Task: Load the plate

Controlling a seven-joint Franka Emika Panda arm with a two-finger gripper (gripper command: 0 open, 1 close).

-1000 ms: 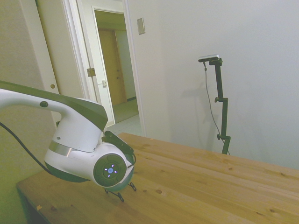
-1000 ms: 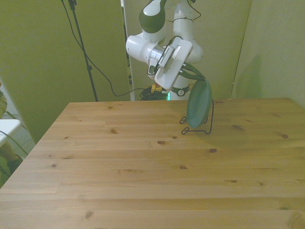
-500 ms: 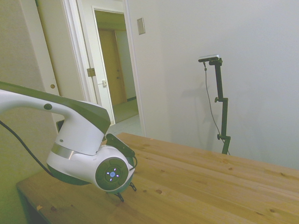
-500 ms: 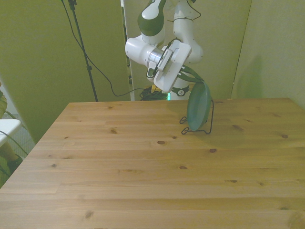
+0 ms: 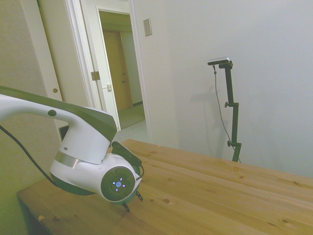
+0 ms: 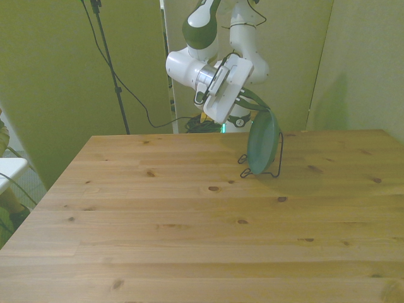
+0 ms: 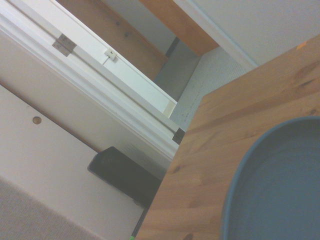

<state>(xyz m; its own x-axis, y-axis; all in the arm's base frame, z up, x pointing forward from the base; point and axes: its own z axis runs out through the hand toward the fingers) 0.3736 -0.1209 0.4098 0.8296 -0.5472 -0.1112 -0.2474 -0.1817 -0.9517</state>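
Arm barely shifted since earlier; plate (image 6: 263, 141) stands on edge in wire stand (image 6: 278, 165), just below claw (image 6: 250, 101); claw state unclear.

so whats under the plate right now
The plate stands nearly upright on a thin black wire stand, which rests on the wooden table. How its lower rim seats in the wires is too small to tell, and the arm hides it in the side view.

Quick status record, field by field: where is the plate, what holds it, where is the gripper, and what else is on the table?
plate: round matte teal-green plate, on edge, tilted
support: thin black wire stand, on the wooden table
plate location: near the table's far edge, toward the front view's right
gripper: gripper at the plate's upper rim; finger state unclear
other items on table: none visible
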